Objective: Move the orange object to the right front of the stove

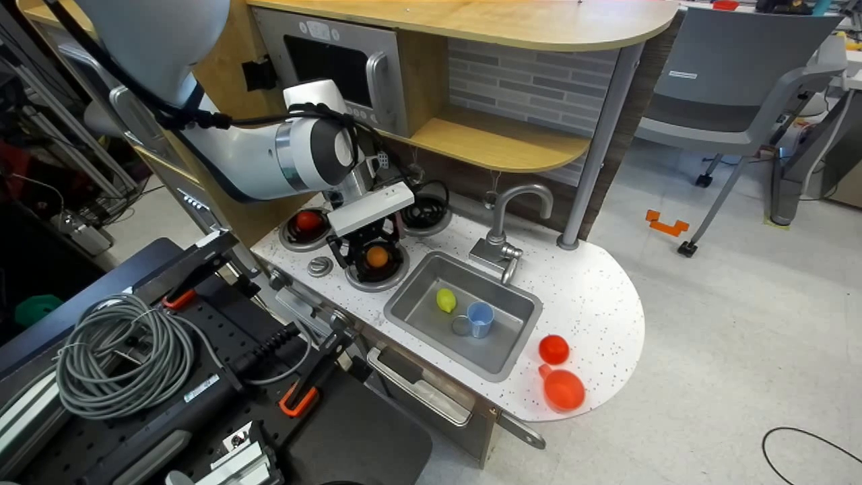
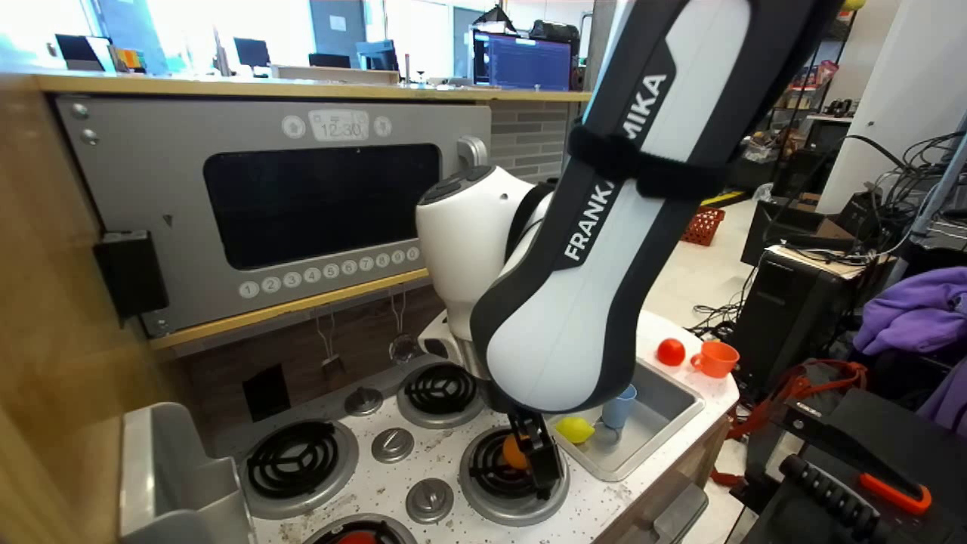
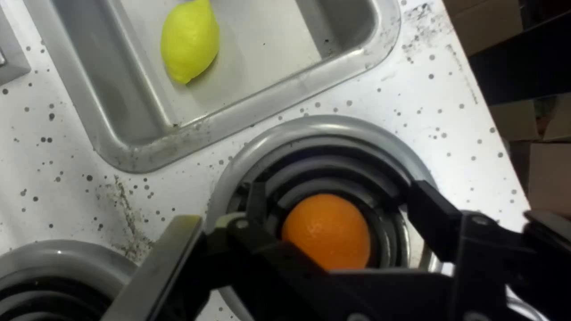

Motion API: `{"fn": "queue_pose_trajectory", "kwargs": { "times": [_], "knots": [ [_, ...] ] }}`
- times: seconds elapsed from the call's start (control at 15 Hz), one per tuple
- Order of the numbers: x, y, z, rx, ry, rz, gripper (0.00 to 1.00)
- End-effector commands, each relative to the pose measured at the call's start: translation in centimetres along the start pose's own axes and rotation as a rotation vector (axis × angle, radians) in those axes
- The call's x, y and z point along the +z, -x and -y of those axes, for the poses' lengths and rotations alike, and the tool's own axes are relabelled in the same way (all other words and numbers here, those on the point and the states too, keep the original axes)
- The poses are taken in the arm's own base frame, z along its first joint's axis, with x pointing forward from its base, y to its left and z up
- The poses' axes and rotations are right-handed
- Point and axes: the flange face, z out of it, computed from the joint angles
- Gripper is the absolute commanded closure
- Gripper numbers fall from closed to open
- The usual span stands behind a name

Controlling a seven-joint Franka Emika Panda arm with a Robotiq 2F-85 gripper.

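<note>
While the pincer (image 3: 337, 209) is positioned over a burner (image 3: 330, 123), the sink basin (image 3: 285, 100) just beside that burner contains two items: a yellow lemon (image 3: 190, 42), nearer the pincer, and a blue cup (image 1: 480, 320), farther from it. A red-orange cup (image 1: 564, 391) and a red roundish piece (image 1: 554, 349) rest on the table (image 1: 592, 303), beyond the basin from the pincer. The pincer's fingers (image 3: 256, 200) are set apart. The orange object (image 3: 328, 236) lies on the burner of the stove (image 2: 384, 487), between the fingers; in the wrist view, a gap shows on either side.

Between the matt fingers (image 3: 432, 213), we are noting a faintly dimpled, low-sheen orange object (image 3: 329, 229); beyond them, we are seeing a smooth, satin metal sink (image 3: 285, 96).
</note>
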Motion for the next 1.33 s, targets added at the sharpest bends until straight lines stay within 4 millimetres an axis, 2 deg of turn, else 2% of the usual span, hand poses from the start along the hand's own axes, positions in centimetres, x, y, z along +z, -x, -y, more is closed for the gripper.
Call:
{"fn": "queue_pose_trajectory", "kwargs": {
  "times": [0.0, 0.2, 0.4, 0.8, 1.0, 1.07, 1.13, 1.27],
  "knots": [
    [-1.3, 2.8, 0.7, 0.014, -0.033, -0.018, 0.0],
    [-1.6, 5.5, 0.6, 0.104, -0.077, -0.044, 0.0],
    [-2.0, 9.5, 0.0, 0.29, -0.16, -0.081, 0.0],
    [-5.0, 19.6, -2.5, 0.636, -0.241, -0.197, 0.0],
    [-7.0, 24.9, -3.1, 0.827, -0.248, -0.251, 0.0],
    [-4.9, 22.5, -4.1, 0.751, -0.228, -0.22, 0.0],
    [-5.4, 23.7, -4.4, 0.769, -0.22, -0.226, 0.0],
    [-5.2, 23.6, -4.3, 0.766, -0.221, -0.223, 0.0]
  ]
}}
